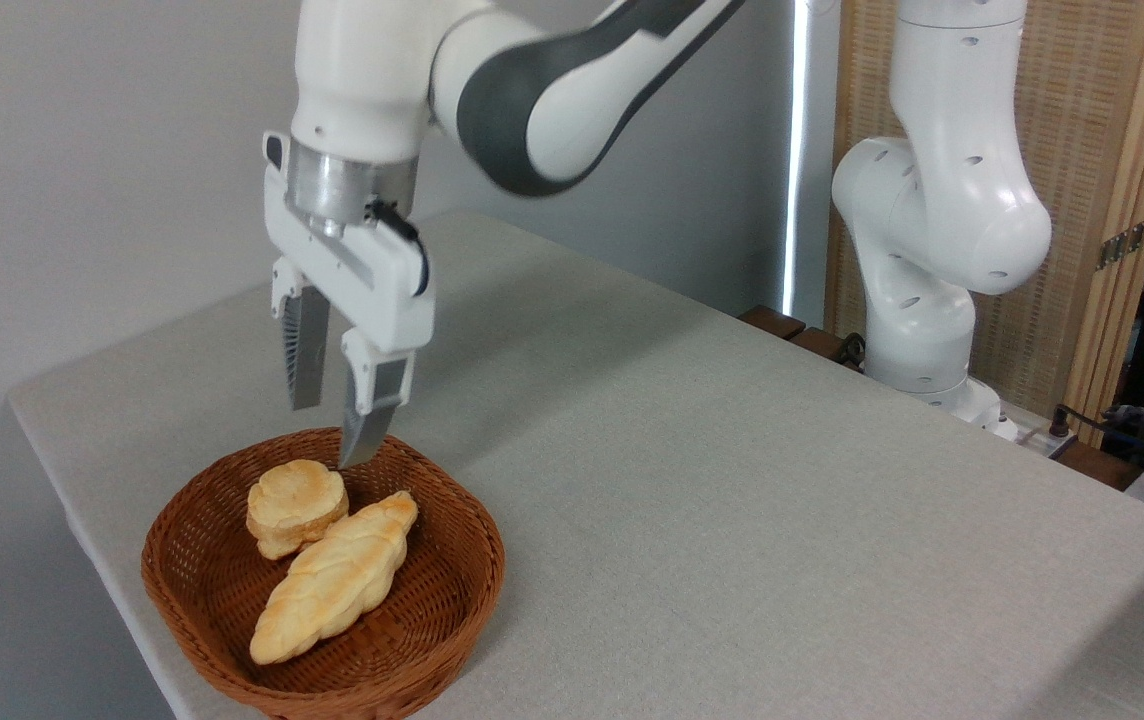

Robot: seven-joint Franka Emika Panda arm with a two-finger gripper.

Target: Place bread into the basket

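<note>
No text, label, brand, number or sign can be read anywhere in the frame. The arm (552, 90) and its gripper (334, 430) carry plain white and grey housings with no legible marking. The basket (452, 590), the bread (296, 506) and the loaf (337, 577) show no lettering, and the table (732, 480) is bare grey cloth without print.

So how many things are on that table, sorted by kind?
Round buns: 1, the round bun, lying in the basket.
Braided loaves: 1, the braided loaf, in the basket beside the bun.
Wicker baskets: 1, the wicker basket.
Total: 3.
The claw hangs open just above them, holding nothing.
</note>
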